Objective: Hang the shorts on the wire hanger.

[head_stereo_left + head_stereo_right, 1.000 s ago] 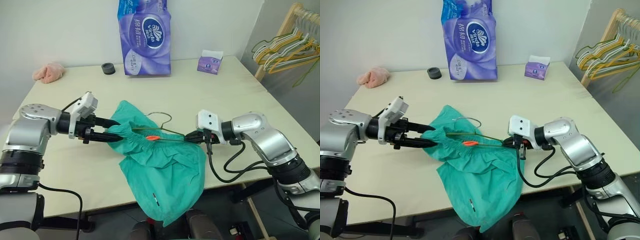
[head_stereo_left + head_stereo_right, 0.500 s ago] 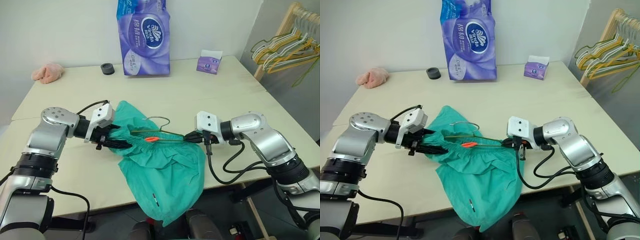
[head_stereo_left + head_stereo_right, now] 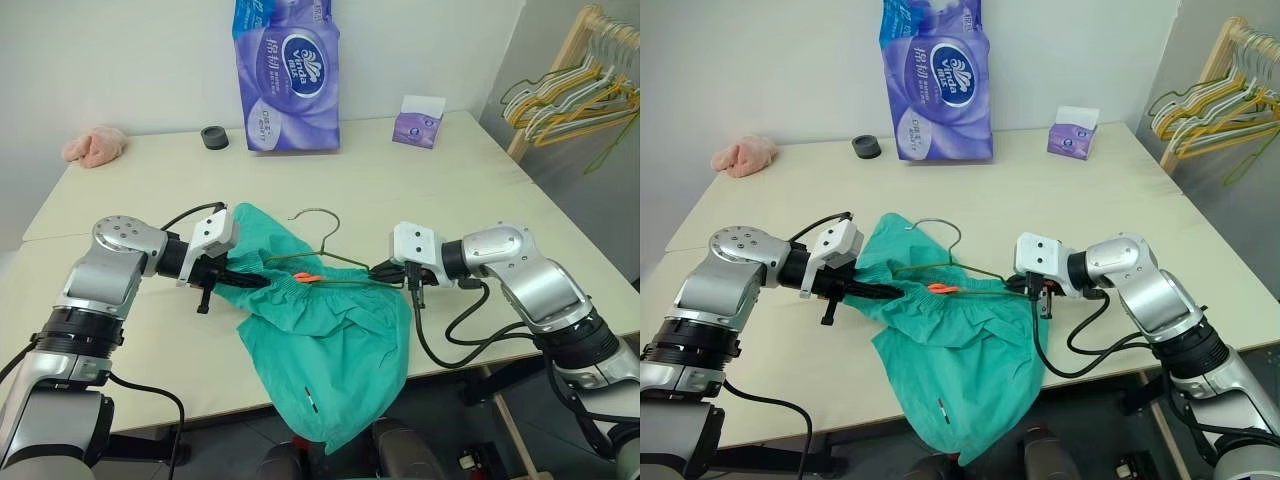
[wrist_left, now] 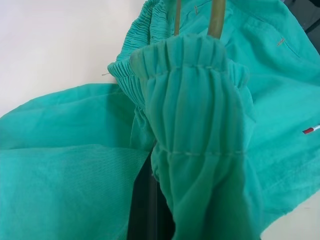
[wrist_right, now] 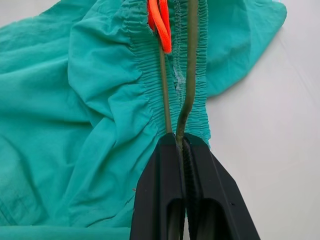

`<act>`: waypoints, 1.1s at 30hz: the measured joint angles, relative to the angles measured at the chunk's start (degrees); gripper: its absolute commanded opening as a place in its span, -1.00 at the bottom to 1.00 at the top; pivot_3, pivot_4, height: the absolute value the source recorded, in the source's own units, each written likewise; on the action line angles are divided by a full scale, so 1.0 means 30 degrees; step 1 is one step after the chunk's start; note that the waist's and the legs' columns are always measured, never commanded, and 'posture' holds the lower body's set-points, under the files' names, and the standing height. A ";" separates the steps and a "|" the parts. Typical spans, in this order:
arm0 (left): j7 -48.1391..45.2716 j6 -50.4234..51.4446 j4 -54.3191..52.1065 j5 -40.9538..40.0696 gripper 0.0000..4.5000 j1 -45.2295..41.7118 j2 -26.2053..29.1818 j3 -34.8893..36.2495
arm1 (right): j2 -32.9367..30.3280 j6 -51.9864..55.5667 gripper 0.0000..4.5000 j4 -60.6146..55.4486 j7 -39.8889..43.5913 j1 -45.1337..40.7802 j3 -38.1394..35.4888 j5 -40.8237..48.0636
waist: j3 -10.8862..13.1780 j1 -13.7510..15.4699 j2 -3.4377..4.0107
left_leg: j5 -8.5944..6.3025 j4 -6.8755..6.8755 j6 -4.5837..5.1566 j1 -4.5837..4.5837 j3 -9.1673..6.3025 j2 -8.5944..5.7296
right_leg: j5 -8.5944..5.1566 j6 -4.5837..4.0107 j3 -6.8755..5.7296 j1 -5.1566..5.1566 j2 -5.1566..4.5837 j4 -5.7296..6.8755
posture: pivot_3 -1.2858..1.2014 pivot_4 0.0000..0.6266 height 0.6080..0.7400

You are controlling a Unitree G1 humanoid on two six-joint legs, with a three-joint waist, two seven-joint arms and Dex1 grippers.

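A pale, smooth table (image 3: 420, 190) holds teal-green shorts (image 3: 330, 340) of soft, wrinkled fabric. The waistband is gathered into tight elastic ridges, and a small orange tag (image 3: 307, 277) sits on it. The lower part of the shorts drapes over the near table edge. A thin, dark olive wire hanger (image 3: 325, 245) is threaded along the waistband, with its curved hook rising just behind the shorts.

The left gripper (image 3: 252, 282), two slim black fingers, is closed on the left end of the waistband, where the fabric bunches around it. In the left wrist view, pleated waistband cloth wraps over the hanger's end. The right gripper (image 5: 182, 150) is clamped shut on the right corner of the wire hanger, at the right edge of the shorts; in the right wrist view the wire passes between its ribbed black fingers.

A second ago the left fingers stood apart, reaching toward the waistband from farther left. They have since closed on it, and the left arm has moved in to the right. The hanger's hook now stands more upright. The right gripper has kept its hold.

Farther back are a glossy purple tissue pack (image 3: 288, 70), a small purple box (image 3: 419, 122), a black ring (image 3: 214, 137) and a fuzzy pink cloth lump (image 3: 95, 145). Yellow and pale green hangers (image 3: 570, 100) hang on a wooden rack to the right.
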 measured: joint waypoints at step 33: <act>0.4060 0.3010 -0.0309 -0.2225 -1.00 -0.0013 -0.1083 0.2878 | 0.4636 0.6989 0.99 0.0177 -0.7014 0.4456 -0.4121 0.3320 | -0.0016 0.0020 -0.0018 | -0.0001 0.0119 -0.0001 -0.0144 -0.0060 -0.0005 | -0.0002 -0.0002 0.0027 -0.0081 -0.0004 0.0084 | -0.10 -0.79 1.00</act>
